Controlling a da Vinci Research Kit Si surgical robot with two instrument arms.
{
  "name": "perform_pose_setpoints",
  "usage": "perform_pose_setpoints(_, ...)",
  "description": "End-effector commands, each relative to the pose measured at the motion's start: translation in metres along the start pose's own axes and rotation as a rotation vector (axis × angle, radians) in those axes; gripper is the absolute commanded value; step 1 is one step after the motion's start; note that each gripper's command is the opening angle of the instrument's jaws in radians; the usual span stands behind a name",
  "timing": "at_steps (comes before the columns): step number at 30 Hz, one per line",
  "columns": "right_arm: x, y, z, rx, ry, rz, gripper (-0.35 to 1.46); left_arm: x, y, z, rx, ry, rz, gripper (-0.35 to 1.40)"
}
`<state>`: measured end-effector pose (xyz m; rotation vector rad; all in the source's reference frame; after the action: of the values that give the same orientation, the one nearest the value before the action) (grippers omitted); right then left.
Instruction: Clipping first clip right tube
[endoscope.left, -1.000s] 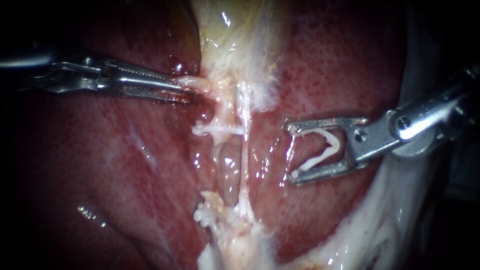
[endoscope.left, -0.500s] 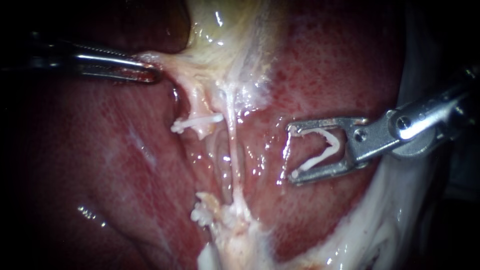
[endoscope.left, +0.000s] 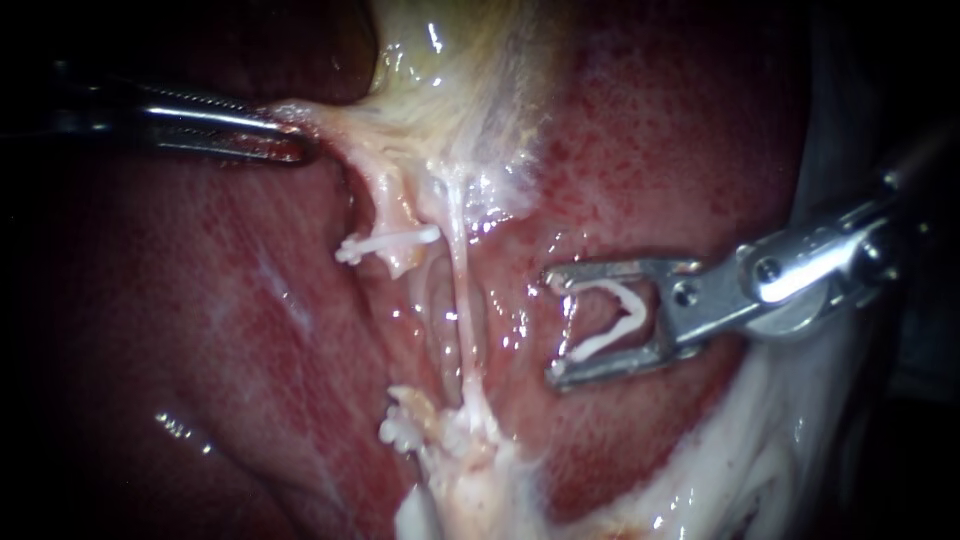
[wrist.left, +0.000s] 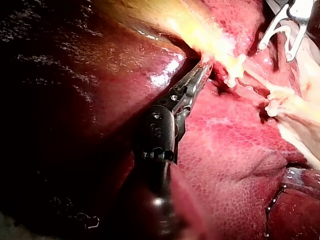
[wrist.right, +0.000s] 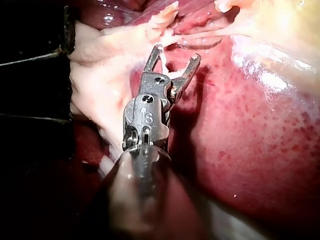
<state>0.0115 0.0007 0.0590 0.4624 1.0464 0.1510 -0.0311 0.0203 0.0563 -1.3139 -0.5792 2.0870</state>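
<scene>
Leftmost, my left instrument (endoscope.left: 290, 150) has its jaws clamped on pale tissue (endoscope.left: 335, 125) below the gallbladder (endoscope.left: 450, 60), drawing the right tube (endoscope.left: 461, 310) taut; harder traction could tear that thin strand. Nearby, not touching, my right instrument (endoscope.left: 560, 325) carries an open white clip (endoscope.left: 625, 300) between wide jaws; snagging liver (endoscope.left: 650, 150) could dislodge it.

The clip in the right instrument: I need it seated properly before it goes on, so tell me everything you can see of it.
The clip is a thin white V, plastic-looking, open. Its bend sits deep toward the hinge of the right instrument; each leg runs along one jaw's inner face toward the tip, so both jaws hold it. It hangs over the liver, apart from the right tube.
</scene>
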Motion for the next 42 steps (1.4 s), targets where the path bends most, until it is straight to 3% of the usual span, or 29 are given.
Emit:
perform_pose_setpoints(1,-0.0003,-0.0001,0.0005,0.005,0.003,0.008,0.47,0.0000,0.0000,0.0000,0.000,0.000,0.000,-0.35)
perform_pose_setpoints(18,-0.0038,0.0002,0.0069,0.092,0.077,0.184,0.47,0.0000,0.0000,-0.0001,0.000,0.000,0.000,-0.35)
perform_pose_setpoints(32,-0.0034,0.0006,0.0096,0.200,0.202,0.304,0.47,0.0000,0.0000,-0.0001,0.000,0.000,0.000,-0.35)
perform_pose_setpoints(42,-0.0022,-0.0009,0.0093,0.257,0.218,0.298,0.46,0.0000,-0.0001,-0.0002,0.002,0.000,0.000,-0.35)
